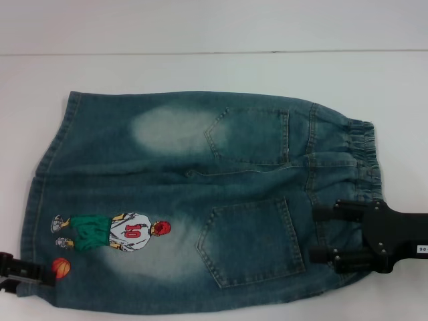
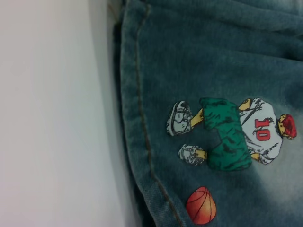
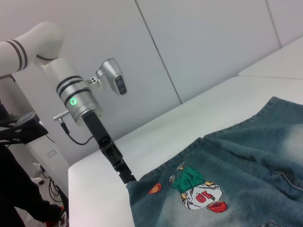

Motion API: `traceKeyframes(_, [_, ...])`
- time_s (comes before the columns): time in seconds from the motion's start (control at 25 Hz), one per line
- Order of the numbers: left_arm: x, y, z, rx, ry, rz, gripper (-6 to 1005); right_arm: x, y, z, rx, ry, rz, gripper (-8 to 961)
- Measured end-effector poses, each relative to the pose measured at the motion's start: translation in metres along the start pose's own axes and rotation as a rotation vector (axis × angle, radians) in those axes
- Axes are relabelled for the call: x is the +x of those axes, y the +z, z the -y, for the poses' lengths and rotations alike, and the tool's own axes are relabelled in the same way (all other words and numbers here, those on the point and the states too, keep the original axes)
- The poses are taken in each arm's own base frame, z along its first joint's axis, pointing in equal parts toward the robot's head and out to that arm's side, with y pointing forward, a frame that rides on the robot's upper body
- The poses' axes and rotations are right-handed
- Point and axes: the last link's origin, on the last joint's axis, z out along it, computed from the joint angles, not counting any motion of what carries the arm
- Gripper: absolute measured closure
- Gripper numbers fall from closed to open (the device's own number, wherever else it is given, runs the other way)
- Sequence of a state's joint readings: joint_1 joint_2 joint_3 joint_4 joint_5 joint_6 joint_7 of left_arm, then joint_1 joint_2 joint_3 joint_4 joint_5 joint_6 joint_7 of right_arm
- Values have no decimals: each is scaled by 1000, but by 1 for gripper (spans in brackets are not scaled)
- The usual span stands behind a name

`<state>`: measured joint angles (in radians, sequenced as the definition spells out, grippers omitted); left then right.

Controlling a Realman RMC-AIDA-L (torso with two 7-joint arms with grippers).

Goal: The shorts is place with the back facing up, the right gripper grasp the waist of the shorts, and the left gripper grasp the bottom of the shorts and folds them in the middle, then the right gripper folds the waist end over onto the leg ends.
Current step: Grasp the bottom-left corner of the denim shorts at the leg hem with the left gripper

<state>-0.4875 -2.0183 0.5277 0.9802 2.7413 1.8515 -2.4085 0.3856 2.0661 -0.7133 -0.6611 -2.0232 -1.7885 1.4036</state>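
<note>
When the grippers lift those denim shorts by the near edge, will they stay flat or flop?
The denim shorts will probably drape and sag between the left gripper at the leg hem and the right gripper at the waist. They lie limp on the table. The gathered elastic waistband may bunch. Denim looks thick, so probably fairly heavy, not slippery.

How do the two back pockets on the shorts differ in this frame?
The near pocket lies close to the right tool, next to the printed basketball player; the far pocket has neither nearby. A pale faded patch sits beside the far pocket; the near pocket's faded area lies under the print. Both are stitched denim, points toward the hems.
</note>
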Motion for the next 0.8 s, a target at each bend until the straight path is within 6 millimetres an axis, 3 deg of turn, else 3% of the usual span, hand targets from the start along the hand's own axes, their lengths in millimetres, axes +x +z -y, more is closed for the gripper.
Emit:
traceKeyframes(0.48, [8, 0, -4, 3, 20, -15, 129, 0, -1, 0, 3, 1, 1, 41])
traceKeyframes(0.8, [9, 3, -4, 7, 41, -20, 252, 0, -3, 1, 13, 2, 8, 41])
